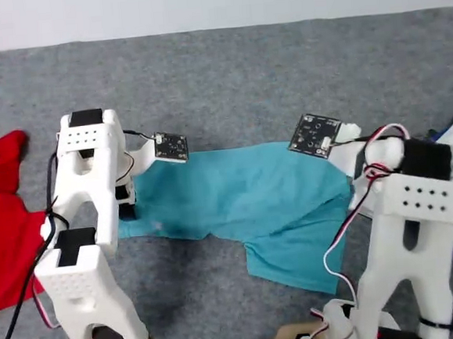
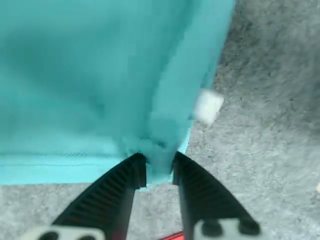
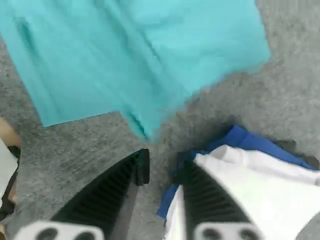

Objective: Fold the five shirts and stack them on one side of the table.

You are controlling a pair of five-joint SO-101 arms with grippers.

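1. teal shirt lies mid-table, its long axis running 9 to 3 o'clock in the high view.
2. left gripper sits open at its 9 o'clock edge.
3. right gripper, jaws apart and empty, sits at the 3 o'clock end, just off the hem.

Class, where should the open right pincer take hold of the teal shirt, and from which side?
Grip the teal shirt at the loose corner just ahead of the right pincer. Approach from the shirt's outer side, low over the table. The left pincer sits open at the opposite edge, so a hold at both would likely stretch the cloth evenly.
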